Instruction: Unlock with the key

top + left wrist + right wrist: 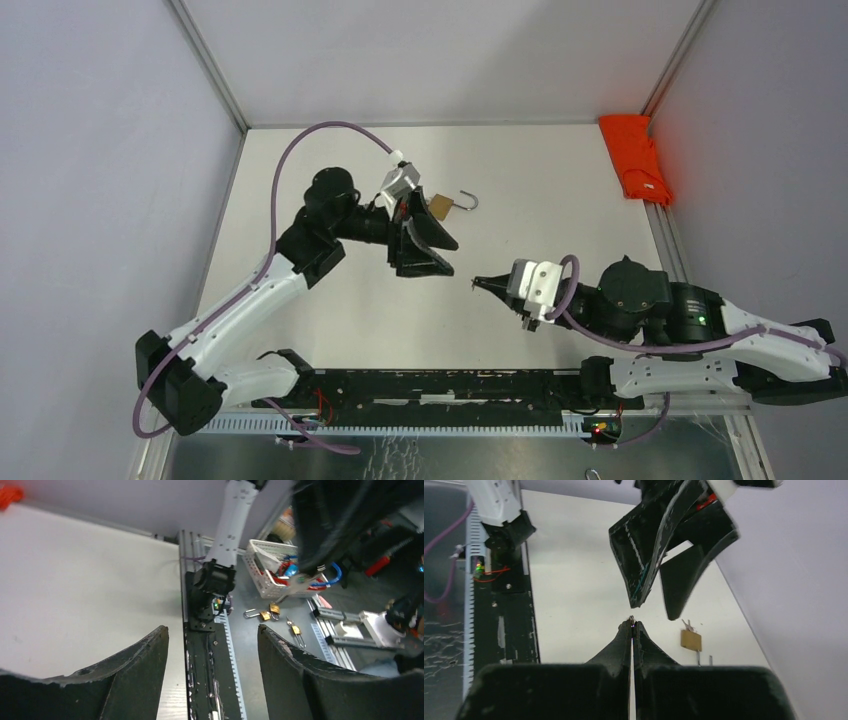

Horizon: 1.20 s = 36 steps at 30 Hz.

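the unlocking looks all but done: the padlock (pixel 440 207) lies on the counter (pixel 560 180) towards the far side, with its shackle (pixel 466 200) swung out and free at one end. a small silvery piece at the body's other end, seen from the right wrist, may be the key (pixel 687 626), but it is too small to be sure.

the left gripper (pixel 447 256) hangs just beside the padlock with its jaws wide apart, holding nothing and touching nothing that shows. the right gripper (pixel 482 284) points at the padlock from nearer the arms, well apart from it, its jaws pressed fully together; a small thin piece shows between their tips.

if the shackle is truly free, the next move is probably for the left gripper to take the thin piece from the right one.
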Each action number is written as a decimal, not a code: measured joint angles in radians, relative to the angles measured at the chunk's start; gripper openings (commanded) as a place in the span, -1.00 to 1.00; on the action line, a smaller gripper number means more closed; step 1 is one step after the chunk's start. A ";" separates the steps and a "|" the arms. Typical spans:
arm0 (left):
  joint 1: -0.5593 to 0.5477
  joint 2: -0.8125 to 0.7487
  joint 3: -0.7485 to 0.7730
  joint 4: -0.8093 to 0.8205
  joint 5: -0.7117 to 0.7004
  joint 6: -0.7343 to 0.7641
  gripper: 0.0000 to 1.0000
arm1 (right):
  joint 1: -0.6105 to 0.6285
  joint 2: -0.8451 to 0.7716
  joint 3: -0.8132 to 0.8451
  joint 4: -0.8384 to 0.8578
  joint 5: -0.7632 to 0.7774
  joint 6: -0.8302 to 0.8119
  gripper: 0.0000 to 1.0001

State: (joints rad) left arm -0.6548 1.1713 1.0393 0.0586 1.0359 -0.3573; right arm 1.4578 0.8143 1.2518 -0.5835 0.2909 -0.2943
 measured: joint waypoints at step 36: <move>-0.184 0.214 0.520 -1.133 0.491 1.203 0.26 | 0.000 0.041 0.025 0.118 -0.307 -0.124 -1.00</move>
State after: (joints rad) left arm -0.8391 1.3853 1.5589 -1.0740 1.5269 0.8459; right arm 1.4578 0.8555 1.2770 -0.4652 -0.0166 -0.4179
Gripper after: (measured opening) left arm 0.636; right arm 0.005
